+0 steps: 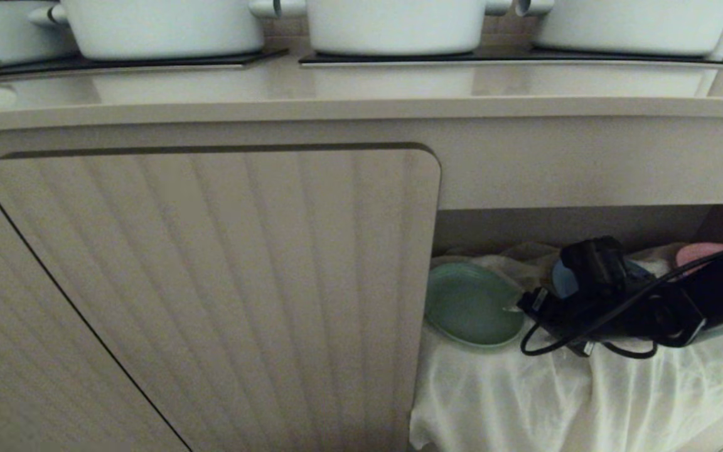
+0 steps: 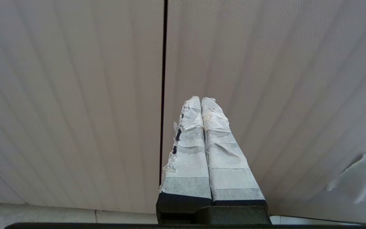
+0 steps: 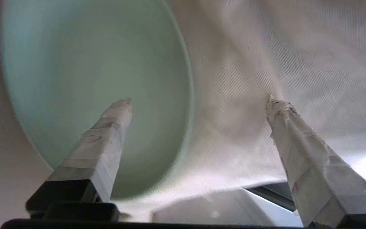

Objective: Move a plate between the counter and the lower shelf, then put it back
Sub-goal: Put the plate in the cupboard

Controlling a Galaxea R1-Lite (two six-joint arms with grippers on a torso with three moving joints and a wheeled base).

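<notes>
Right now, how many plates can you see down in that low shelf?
3. The mint-green plate lies at the left on the white cloth; a blue plate sits mostly behind the right gripper; a pink plate is far right. More may be hidden.

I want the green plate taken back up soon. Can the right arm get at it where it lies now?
Probably yes. The right gripper is open inside the lower shelf, its rim-side finger over the plate, the other over the white cloth; nothing stands between.

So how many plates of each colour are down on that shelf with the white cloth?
Mint-green plate: 1
Blue plate, mostly hidden behind the right arm: 1
Pink plate, only an edge showing: 1
Total: 3
</notes>
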